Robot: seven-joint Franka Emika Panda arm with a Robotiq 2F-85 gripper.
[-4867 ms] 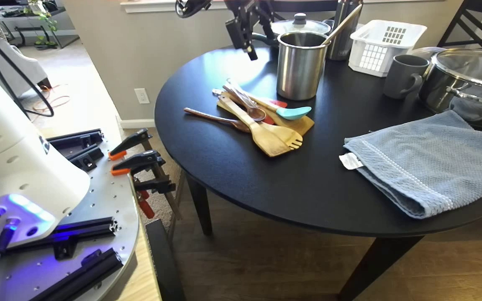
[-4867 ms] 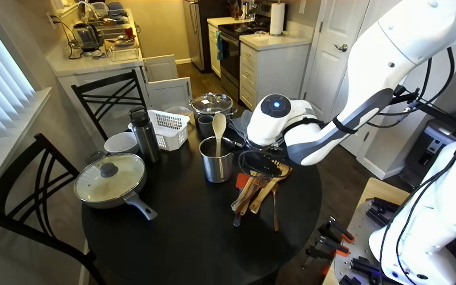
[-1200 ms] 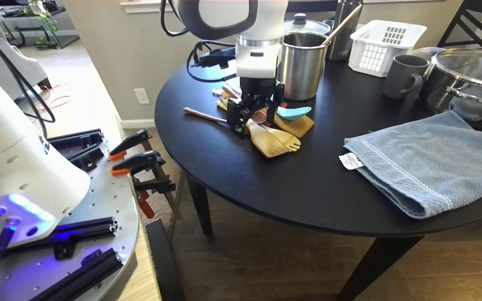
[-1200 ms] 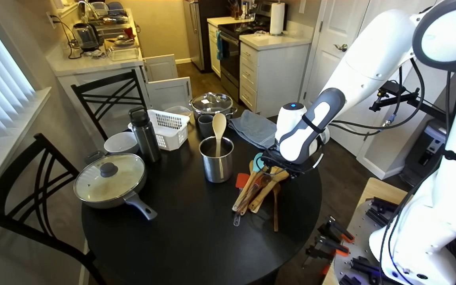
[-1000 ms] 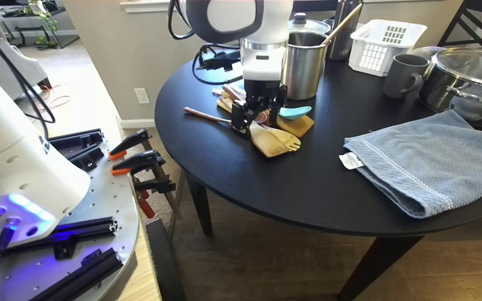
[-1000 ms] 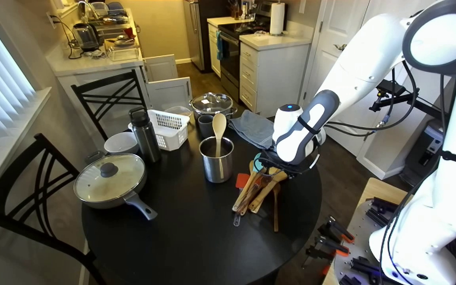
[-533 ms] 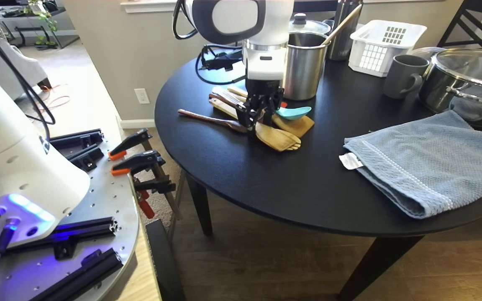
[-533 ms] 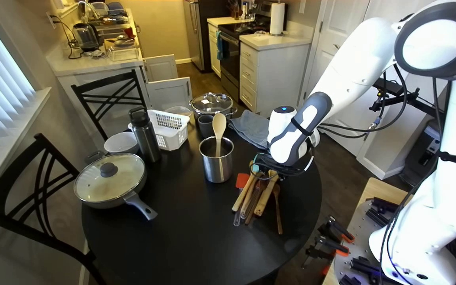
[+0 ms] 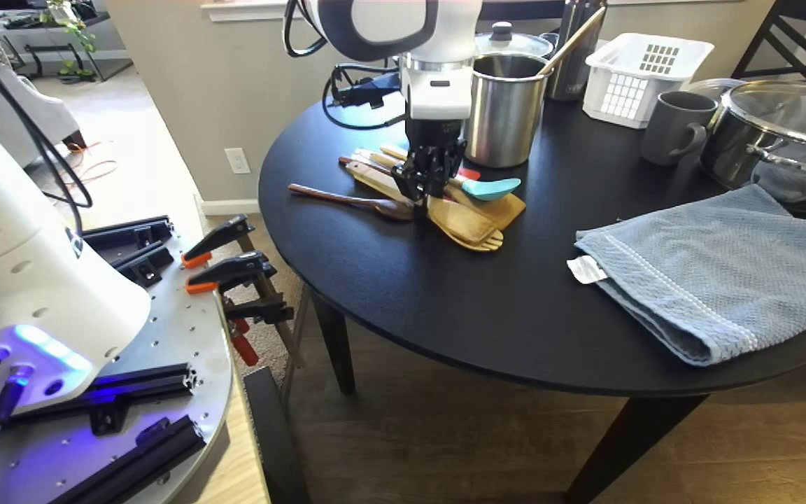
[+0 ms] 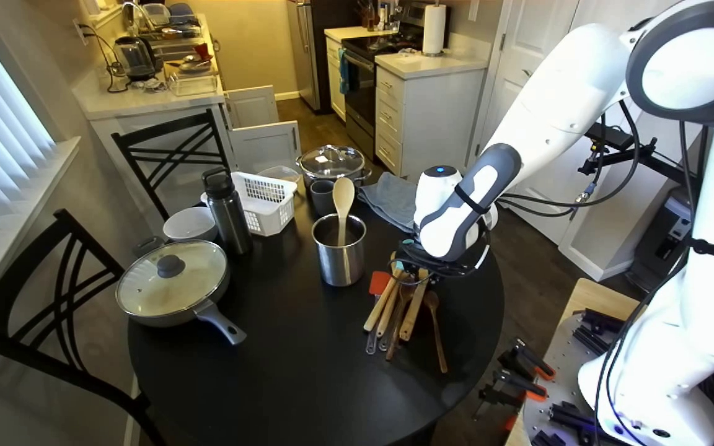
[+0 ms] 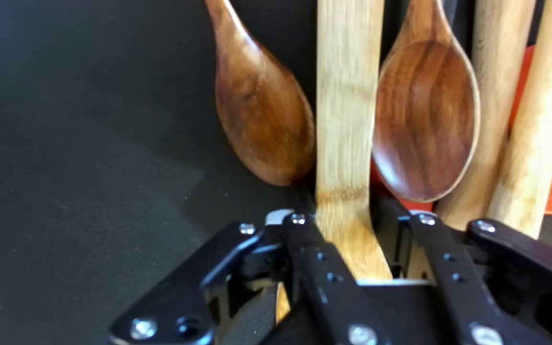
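The bamboo turner (image 11: 346, 105) is near the steel canister (image 9: 508, 115), its flat, pale-grained handle pinched in the gripper (image 11: 345, 211); it could snag or pivot, because it is crowded along both edges. Nearer the canister sits a glossy, oval-bowled wooden spoon (image 11: 427, 120); farther from it, a round-backed reddish-brown spoon (image 11: 267, 120) lies apparently bowl-down.

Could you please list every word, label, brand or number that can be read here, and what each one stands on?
"YETI": small and faint, low on the side of the steel water bottle, in an exterior view.
White tag on the blue towel: too blurred to read.
Any other markings: too small or blurred to read.
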